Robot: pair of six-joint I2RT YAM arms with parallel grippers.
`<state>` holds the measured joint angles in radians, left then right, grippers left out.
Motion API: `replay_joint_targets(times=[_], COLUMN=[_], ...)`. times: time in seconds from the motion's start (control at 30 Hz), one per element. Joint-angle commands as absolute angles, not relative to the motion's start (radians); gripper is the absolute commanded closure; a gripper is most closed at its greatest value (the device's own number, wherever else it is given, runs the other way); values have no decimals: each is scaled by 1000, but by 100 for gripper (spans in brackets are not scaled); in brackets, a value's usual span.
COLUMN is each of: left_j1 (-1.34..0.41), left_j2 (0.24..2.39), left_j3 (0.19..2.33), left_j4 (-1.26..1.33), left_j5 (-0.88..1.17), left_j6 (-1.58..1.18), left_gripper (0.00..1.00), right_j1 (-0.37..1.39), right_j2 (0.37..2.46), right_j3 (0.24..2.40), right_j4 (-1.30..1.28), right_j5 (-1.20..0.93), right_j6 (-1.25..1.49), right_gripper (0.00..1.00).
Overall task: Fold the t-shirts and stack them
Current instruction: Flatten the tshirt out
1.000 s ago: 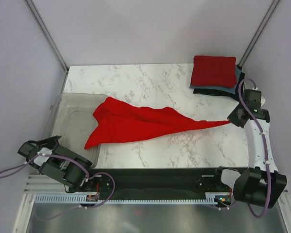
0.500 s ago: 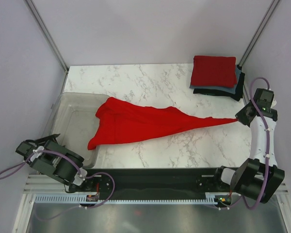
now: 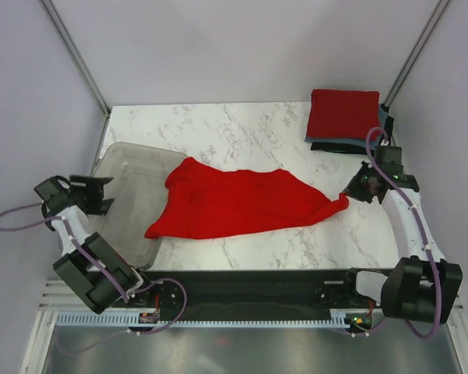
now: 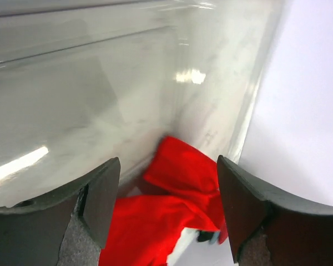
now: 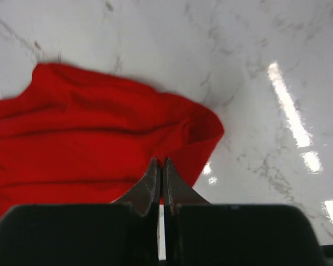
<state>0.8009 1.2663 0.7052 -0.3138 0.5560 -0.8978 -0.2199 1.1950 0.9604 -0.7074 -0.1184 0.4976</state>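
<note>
L gripper (image 3: 108, 193): jaws wide apart. L fingers (image 4: 97, 194) are dark & chunky, one on each side of the wrist cam view. Behind the jaws the L wrist bends sideways, so the jaws point across toward the R arm. L arm (image 3: 78, 241) runs back from the jaws to its base, folded up short.

R gripper (image 3: 351, 195): jaws squeezed tight together, w/ the tips pinching the edge of the red t-shirt (image 5: 100, 127). R fingers (image 5: 150, 185) touch nearly all the way along. Behind the jaws the R arm (image 3: 409, 226) stretches long, back to its base. Its jaws point mostly down & a bit toward the L arm.
</note>
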Motion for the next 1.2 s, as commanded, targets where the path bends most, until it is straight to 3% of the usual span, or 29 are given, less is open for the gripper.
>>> replay_joint_targets(times=[0.0,0.23,0.5,0.63,0.83,0.97,1.17], left_j1=[749,626,88,-211,-504,-630,-670], left_j2=[1184,1051,850,961,1095,1175,1253], left_j3=[856,1009,910,919,924,904,871], left_j4=[-471,-612,-716,-805,-877,-879,-882], left_j5=[450,414,244,71,-130,-227,-319], left_j6=[-801,-644,-604,-597,-673,-754,-811], left_gripper=[22,28,35,36,37,39,40], right_j1=[-105,101,232,279,313,316,319], right_j2=[1169,1138,1109,1100,1091,1094,1097], right_j3=[904,884,870,830,818,799,789], right_j4=[-669,-652,-647,-618,-632,-632,-632], right_j5=[-158,-126,-68,-55,-20,-15,-11], right_j6=[514,581,649,676,672,669,658], right_gripper=[100,100,100,100,100,100,100])
